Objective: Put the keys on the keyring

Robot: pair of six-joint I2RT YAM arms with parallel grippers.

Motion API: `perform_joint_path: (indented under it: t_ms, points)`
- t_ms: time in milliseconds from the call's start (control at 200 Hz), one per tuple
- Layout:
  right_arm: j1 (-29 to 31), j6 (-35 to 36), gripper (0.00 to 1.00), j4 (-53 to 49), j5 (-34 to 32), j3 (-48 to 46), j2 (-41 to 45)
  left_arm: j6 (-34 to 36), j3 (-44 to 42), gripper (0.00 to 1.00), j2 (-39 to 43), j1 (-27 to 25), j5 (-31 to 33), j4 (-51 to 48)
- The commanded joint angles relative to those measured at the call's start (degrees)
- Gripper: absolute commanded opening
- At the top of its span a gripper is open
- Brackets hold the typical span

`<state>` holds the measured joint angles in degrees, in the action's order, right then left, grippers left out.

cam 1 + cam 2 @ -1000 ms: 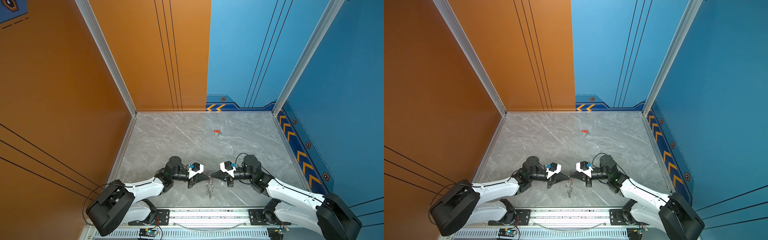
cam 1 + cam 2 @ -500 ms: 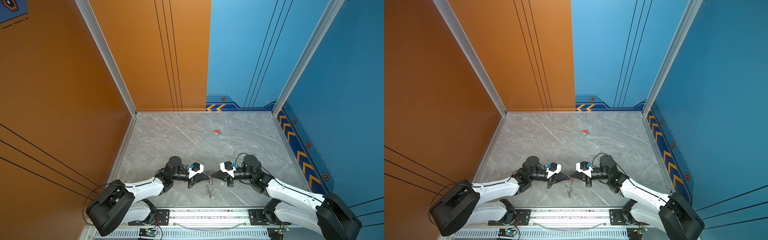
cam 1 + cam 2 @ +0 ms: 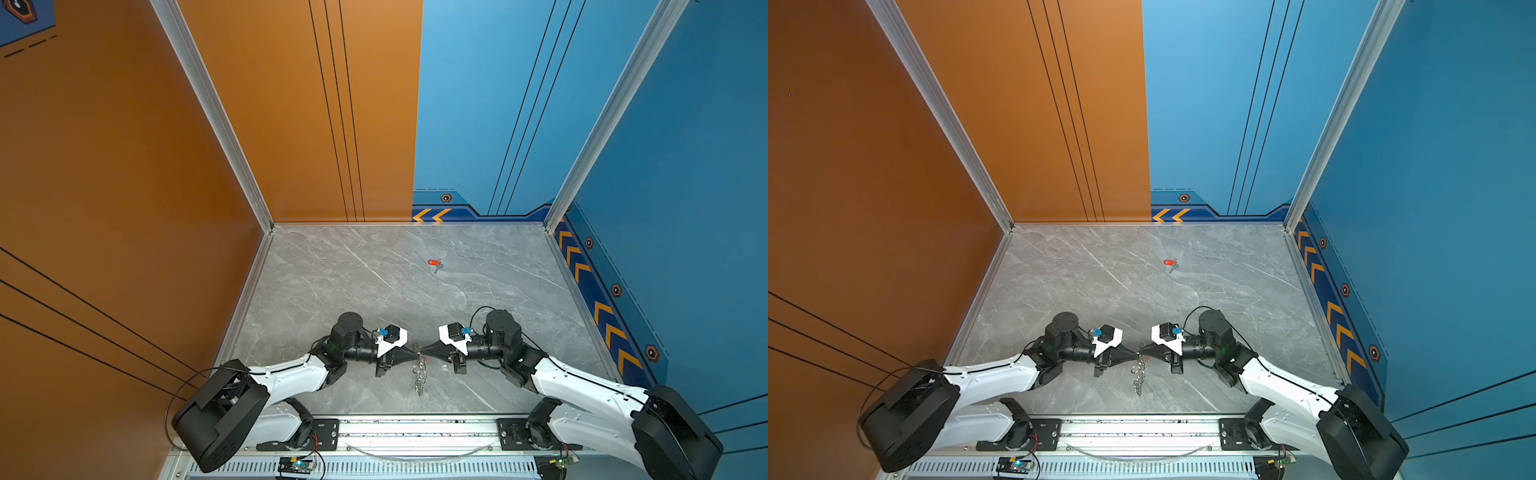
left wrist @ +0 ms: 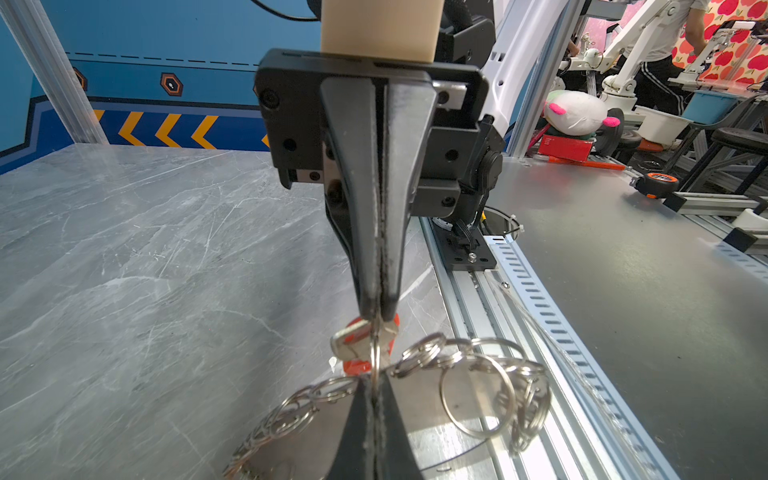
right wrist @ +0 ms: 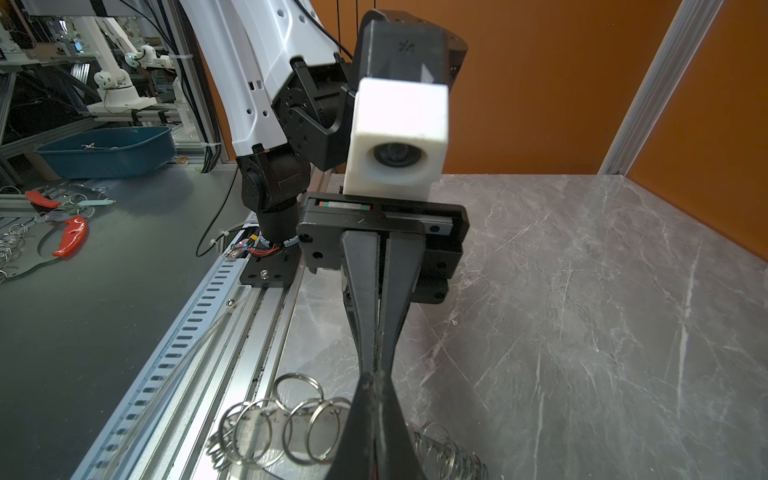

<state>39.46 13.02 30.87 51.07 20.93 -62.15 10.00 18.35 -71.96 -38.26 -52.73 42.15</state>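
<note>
In both top views the left hand [image 3: 414,354] and right hand [image 3: 425,355] meet tip to tip near the desk's [image 3: 332,291] front edge, with the keyring [image 3: 419,374] trailing beneath. A spare key [image 3: 433,262] lies well apart, farther back.

Left wrist view: the right hand [image 4: 377,313] is clamped on an orange-tagged key [image 4: 353,340], and the left hand [image 4: 376,392] is pinching one keyring [image 4: 419,355] loop.

Right wrist view: the keyring [image 5: 451,459] bunches beside the closed tips.

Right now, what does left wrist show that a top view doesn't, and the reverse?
Left wrist only: the pinch itself. The orange-tagged key sits at the tips of the right gripper, against an edge-on ring of the keyring pinched by the left gripper.
Top view only: a second key lying loose far out on the table.
Both: the grippers shut, tip to tip, with the keyring's other rings hanging below them.
</note>
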Motion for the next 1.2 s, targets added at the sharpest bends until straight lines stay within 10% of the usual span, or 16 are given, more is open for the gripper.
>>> perform_joint_path:
  t_ms: [0,1196]
  points:
    - [0.4,1.9,0.0,-2.3,-1.8,0.2,-1.2,0.0,1.2,0.0,0.7,0.4,-2.0,1.4]
    - [-0.1,8.1,0.02,-16.9,5.2,8.7,-4.0,0.9,1.8,0.0,-1.2,-1.0,-7.6,1.5]
